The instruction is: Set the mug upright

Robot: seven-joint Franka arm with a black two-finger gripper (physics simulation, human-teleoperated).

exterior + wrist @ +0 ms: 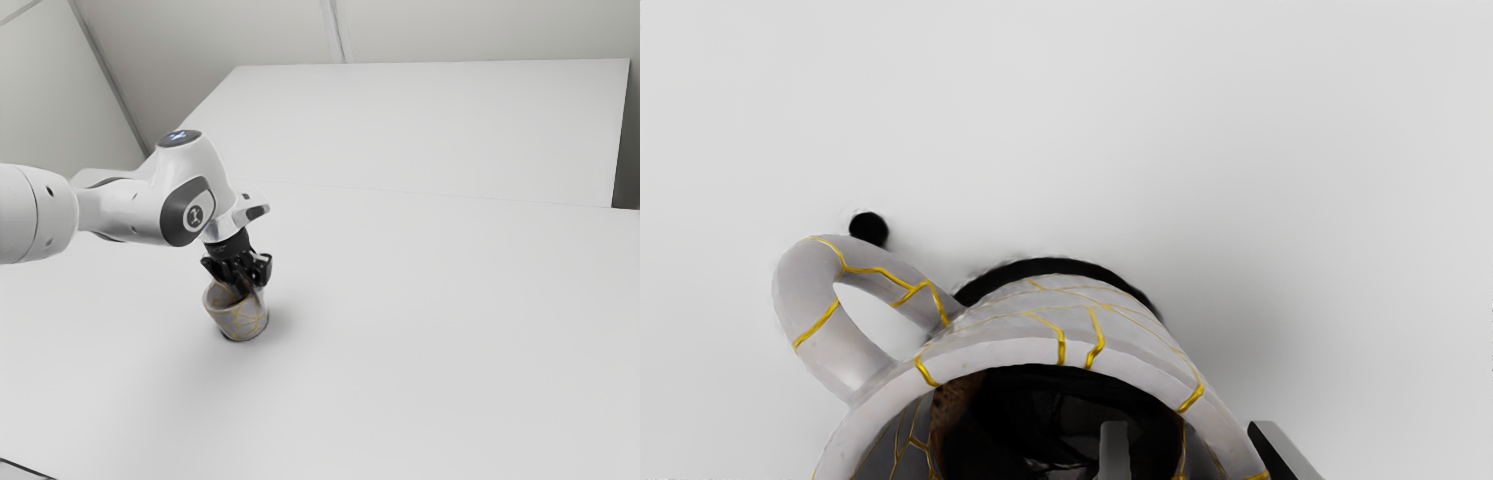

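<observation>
Gold-veined grey mug with looped handle, at the smooth white table.
Claw released, fingers parted across the rim: one inside the dark hollow, one outside.

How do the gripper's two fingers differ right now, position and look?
Position: the inner finger is inside the mug; the outer finger is outside its wall.
Look: the inner finger shows as a plain grey strip against the dark interior; the outer finger shows a grey face with a black edge.
Shared: both are beside the same stretch of wall.
</observation>
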